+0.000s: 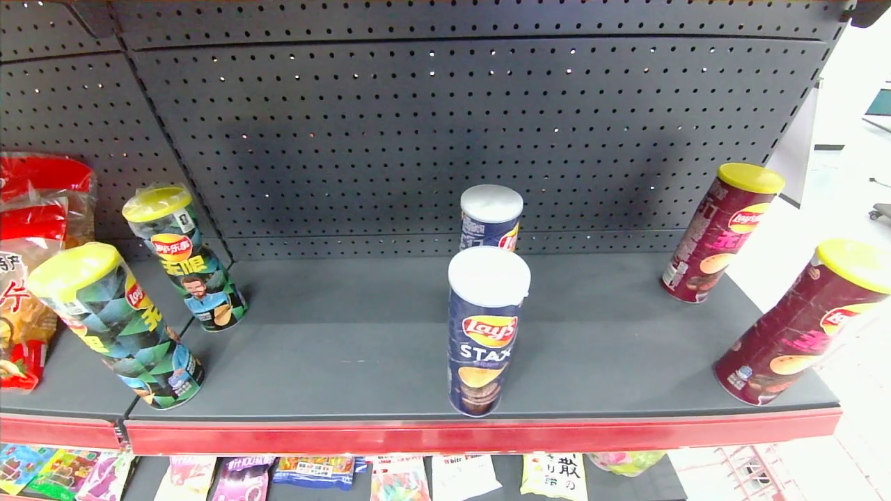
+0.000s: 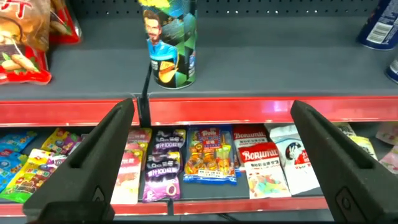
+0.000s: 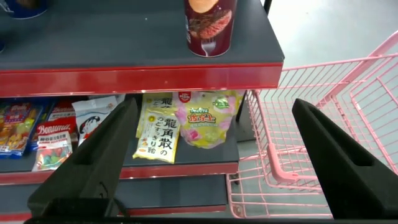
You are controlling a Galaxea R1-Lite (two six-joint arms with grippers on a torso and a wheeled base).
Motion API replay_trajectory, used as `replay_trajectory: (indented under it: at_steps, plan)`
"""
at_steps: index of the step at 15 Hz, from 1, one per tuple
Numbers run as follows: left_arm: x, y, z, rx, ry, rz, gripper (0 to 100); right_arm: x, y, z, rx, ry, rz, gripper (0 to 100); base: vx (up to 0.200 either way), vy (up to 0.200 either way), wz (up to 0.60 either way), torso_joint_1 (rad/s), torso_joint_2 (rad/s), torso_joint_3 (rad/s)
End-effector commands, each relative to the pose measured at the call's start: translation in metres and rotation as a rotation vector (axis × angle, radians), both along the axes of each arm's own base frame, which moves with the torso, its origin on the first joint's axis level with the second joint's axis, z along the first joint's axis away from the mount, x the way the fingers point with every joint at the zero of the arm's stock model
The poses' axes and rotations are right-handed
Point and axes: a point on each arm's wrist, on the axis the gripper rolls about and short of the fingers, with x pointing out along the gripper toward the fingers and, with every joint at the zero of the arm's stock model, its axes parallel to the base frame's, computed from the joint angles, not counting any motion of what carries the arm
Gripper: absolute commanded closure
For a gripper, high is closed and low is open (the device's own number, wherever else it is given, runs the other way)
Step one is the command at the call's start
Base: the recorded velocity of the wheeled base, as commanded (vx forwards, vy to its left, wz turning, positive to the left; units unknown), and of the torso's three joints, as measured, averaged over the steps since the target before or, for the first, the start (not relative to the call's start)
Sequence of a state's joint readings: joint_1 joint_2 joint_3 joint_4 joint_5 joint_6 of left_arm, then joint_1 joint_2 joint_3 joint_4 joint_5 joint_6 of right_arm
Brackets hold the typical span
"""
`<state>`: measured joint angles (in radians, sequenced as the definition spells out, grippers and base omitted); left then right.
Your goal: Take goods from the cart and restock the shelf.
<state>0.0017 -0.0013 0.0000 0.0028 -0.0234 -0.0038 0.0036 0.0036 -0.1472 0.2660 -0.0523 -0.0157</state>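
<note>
Shelf (image 1: 348, 334) boards of flat, matte dark grey metal run across the head view, backed by a perforated back panel (image 1: 418, 139) and trimmed with a glossy red front strip (image 1: 487, 435). The pink wire cart (image 3: 323, 63) stands just beside the shelf's right end, with only its open mesh corner visible and its contents out of frame. Six tall cylindrical chip cans stand upright on the board. Two maroon cans (image 1: 800, 327) with yellow lids are at the right end, two green cans (image 1: 118, 327) with yellow lids at the left, and a blue front can (image 1: 484, 334) with a white lid stands in the middle near the edge. The blue rear can (image 1: 491, 219) is mostly hidden behind it. Crinkly red snack bags (image 1: 28, 264) are cut off at the far left. Flat sachets (image 2: 205, 155) lie in a row on the lower tier, their tops hidden under the red strip. The left gripper (image 2: 212, 112) hangs before the shelf front below a green can, its black wedge-shaped fingers spread wide and empty. The right gripper (image 3: 216, 106) is likewise spread wide and empty, below a maroon can and beside the cart.
</note>
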Motion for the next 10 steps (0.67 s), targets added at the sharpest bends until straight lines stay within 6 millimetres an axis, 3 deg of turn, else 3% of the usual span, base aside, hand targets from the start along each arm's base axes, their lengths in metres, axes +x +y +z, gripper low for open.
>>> replay_trajectory:
  at_steps: [1,10]
  plan:
    - [0.0001,0.0000,0.0000,-0.001,0.002,0.000,0,0.0000,0.0000,0.0000,-0.001,-0.001,0.000,0,0.000,0.000,0.00,0.000,0.00,0.000]
    - [0.0001,0.0000,0.0000,-0.001,0.002,0.000,0,0.0000,0.0000,0.0000,0.000,-0.001,0.000,0,0.000,0.000,0.00,0.000,0.00,0.000]
